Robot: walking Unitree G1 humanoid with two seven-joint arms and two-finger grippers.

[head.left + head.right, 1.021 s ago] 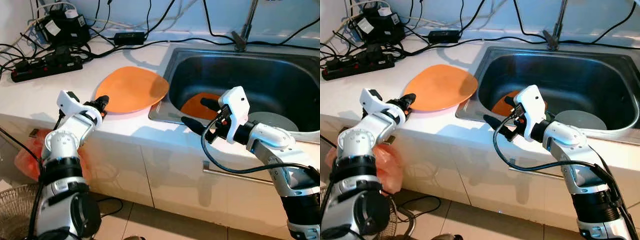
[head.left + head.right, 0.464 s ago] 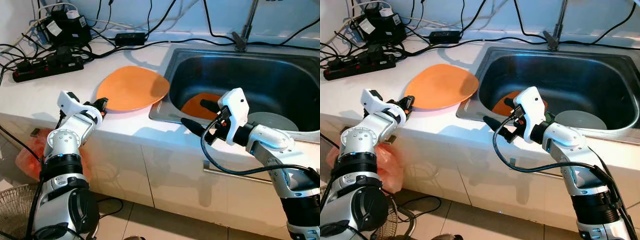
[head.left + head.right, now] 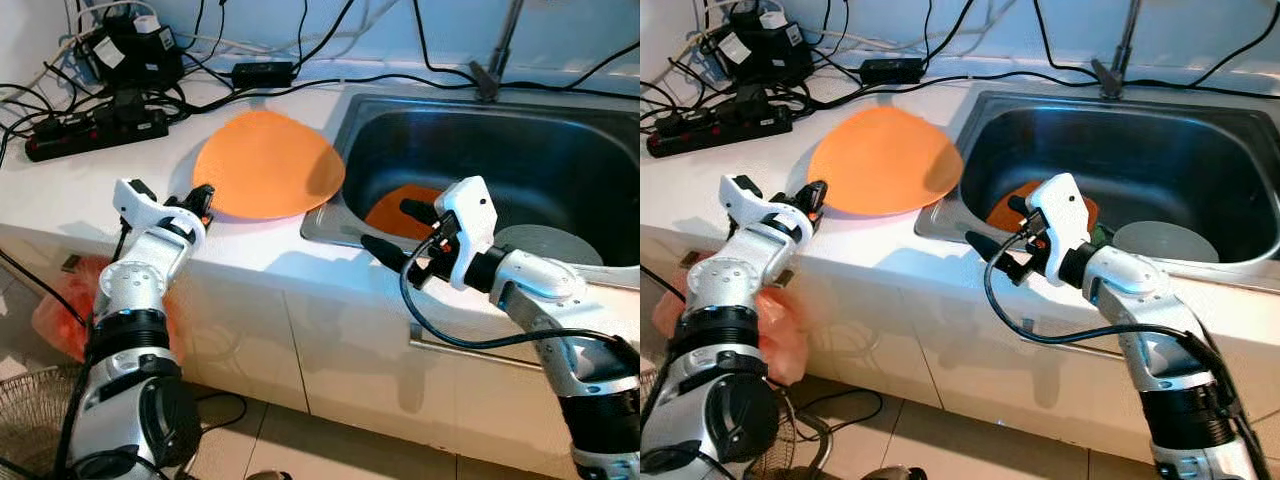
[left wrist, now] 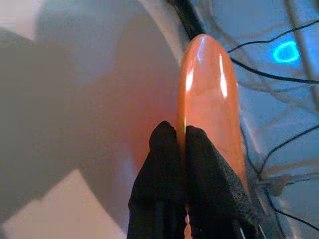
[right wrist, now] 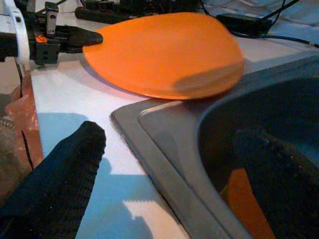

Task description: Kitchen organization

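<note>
A: One large orange plate [image 3: 268, 165] is the item being handled. It is on the white countertop [image 3: 60, 190] to the left of the steel sink [image 3: 505, 165], with its right edge over the sink's rim. Compared with a second ago, its far side is raised, so it sits tilted.

B: State of the left gripper [image 3: 202, 198]?

A: Pinched tight on the plate's near-left rim. The left wrist view shows the plate [image 4: 209, 114] edge-on between both black fingers [image 4: 162, 174], with no gap to either side. The head views show only that the fingertips meet the rim.

B: And the right gripper [image 3: 395, 232]?

A: Spread wide and holding nothing. It hovers at the sink's front-left corner, above the rim. The right wrist view looks across the sink corner to the plate [image 5: 164, 52] and the left gripper [image 5: 70, 36] gripping it.

B: Sink contents?

A: A second orange plate [image 3: 400, 210] lies on the basin floor, partly hidden by the right gripper. A grey round dish [image 3: 545, 245] sits just to its right.

B: Any readable text or brand?

A: None legible. A black power strip [image 3: 95, 135] and a black adapter [image 3: 262, 72] lie on the countertop behind the plate, among tangled cables; white labels on the far units are too small to read. An orange bag [image 3: 65, 310] sits below the counter's front edge.
</note>
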